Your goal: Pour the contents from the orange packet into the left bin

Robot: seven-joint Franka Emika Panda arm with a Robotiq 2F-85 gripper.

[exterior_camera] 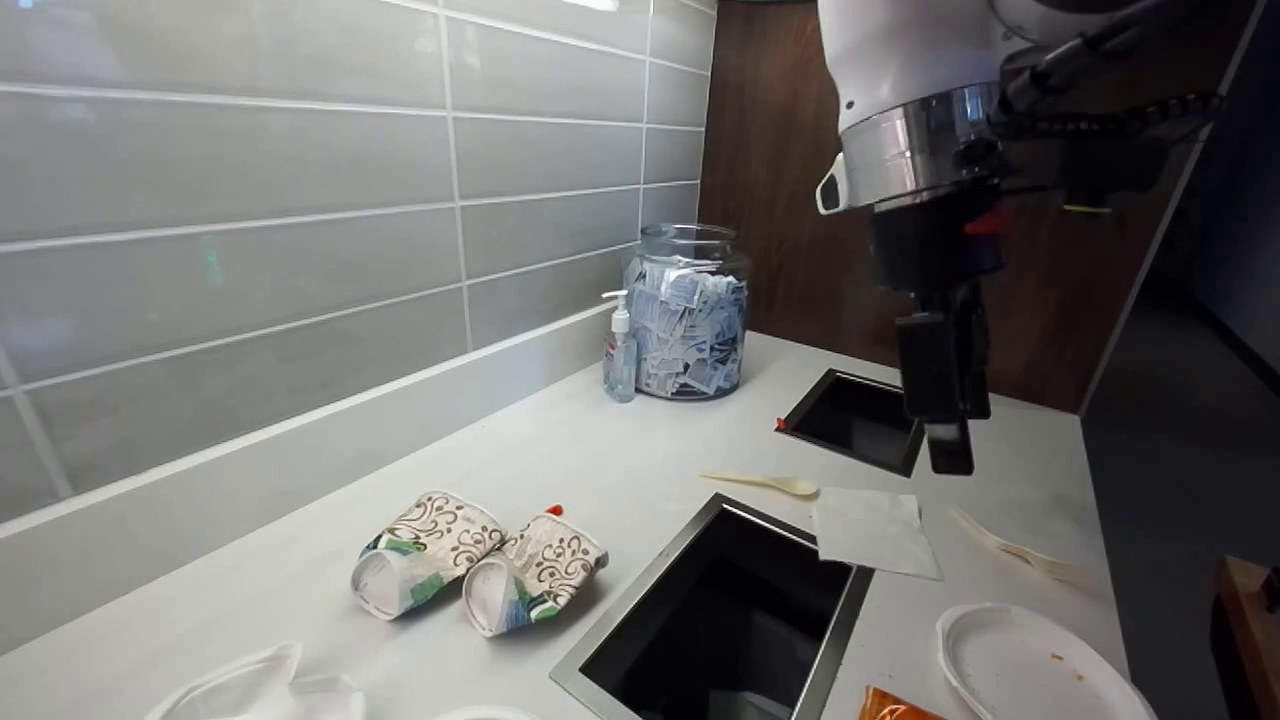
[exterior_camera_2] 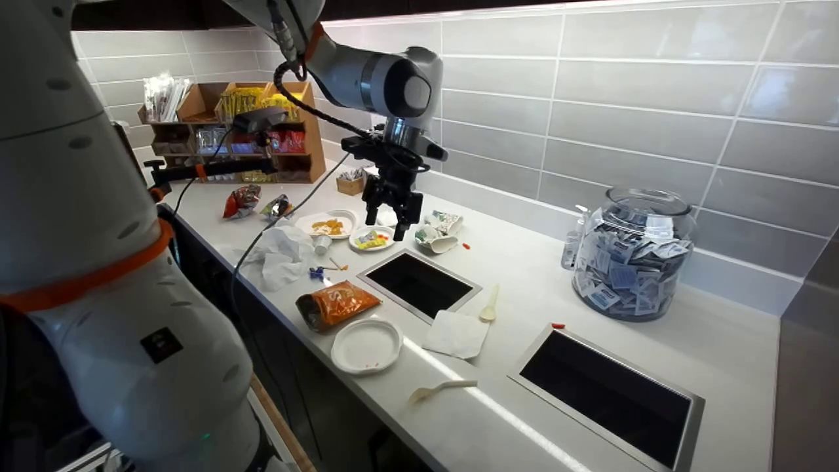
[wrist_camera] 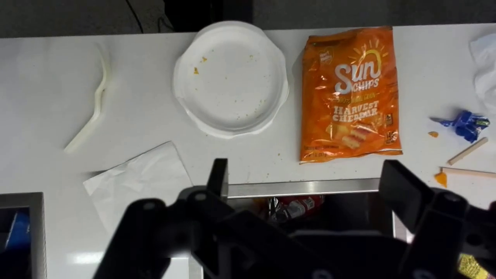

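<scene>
The orange packet lies flat on the counter beside the left bin, its printed face up and its near left end darker in an exterior view. It shows whole in the wrist view; only a corner shows in an exterior view. The left bin is a dark opening with a metal rim; the wrist view shows its rim and a red wrapper inside. My gripper is open and empty, fingers pointing down, high above the counter. It also shows in both exterior views.
A white plate stands close beside the packet. A napkin, a spoon and a fork-like utensil lie nearby. A second bin, a glass jar and crumpled cups stand farther off. A cable hangs across the counter.
</scene>
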